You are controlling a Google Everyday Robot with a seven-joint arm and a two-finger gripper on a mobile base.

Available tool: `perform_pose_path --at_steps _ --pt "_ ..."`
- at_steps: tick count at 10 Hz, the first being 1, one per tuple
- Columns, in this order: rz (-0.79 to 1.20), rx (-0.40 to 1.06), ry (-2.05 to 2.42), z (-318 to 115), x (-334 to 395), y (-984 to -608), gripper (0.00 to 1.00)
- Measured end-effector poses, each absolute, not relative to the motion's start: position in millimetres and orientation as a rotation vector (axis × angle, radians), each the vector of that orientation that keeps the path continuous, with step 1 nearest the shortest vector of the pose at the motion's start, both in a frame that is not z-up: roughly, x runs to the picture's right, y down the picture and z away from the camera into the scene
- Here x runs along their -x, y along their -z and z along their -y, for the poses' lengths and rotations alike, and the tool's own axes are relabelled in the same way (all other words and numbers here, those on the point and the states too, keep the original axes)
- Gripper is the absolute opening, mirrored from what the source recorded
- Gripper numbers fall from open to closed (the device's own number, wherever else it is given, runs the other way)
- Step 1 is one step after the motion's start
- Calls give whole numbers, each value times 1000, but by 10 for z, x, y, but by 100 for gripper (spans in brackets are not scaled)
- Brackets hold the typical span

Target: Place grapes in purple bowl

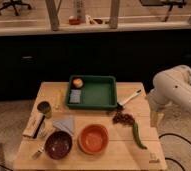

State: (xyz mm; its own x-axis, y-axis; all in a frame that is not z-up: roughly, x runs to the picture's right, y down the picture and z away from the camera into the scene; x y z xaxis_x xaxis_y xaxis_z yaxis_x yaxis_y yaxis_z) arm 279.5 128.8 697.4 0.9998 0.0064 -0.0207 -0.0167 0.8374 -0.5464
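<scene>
Wooden and pale, the worktop (114, 157), with nothing of the task done as yet. Small lumpy bunch of dark reddish-purple grapes (123, 118) lying on the boards at about 3 o'clock from the middle, just beside the upper end of a long green pepper (137, 135) and near the dark head of a white-handled brush (129, 98). Round, glossy dark purple bowl (58, 145) down at 8 o'clock from the bunch, well apart from it, nothing showing inside. Round orange-red bowl (94, 138) between the two, just beside the purple one. At 3 o'clock from the grapes, by the right edge, the gripper (155, 116) of the white robot arm (176, 90), near the bunch but apart; jaws wide, holding nothing. Left to do, by the look of it, everything: reach over, close on the bunch, lift, carry past or above the orange-red bowl, release over the purple one.

Elsewhere on the worktop: green plastic tray (91, 107) at 12 o'clock, with a small orange fruit (77, 82) and a grey-blue block (75, 96) at its left end; metal can (44, 108) at 9 o'clock; folded grey-blue cloth (64, 125); flat carton (34, 126) at the left edge. Around it: speckled light floor (9, 115), dark cabinet fronts (39, 55) behind, a long counter (29, 27) above them, pale upright posts (52, 12), and an office chair (14, 6) far back at 11 o'clock.
</scene>
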Motion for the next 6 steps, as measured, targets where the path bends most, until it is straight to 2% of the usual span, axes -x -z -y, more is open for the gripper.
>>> perform_pose_path --at_steps 6 --pt "19 588 48 -1489 -2690 -7260 80"
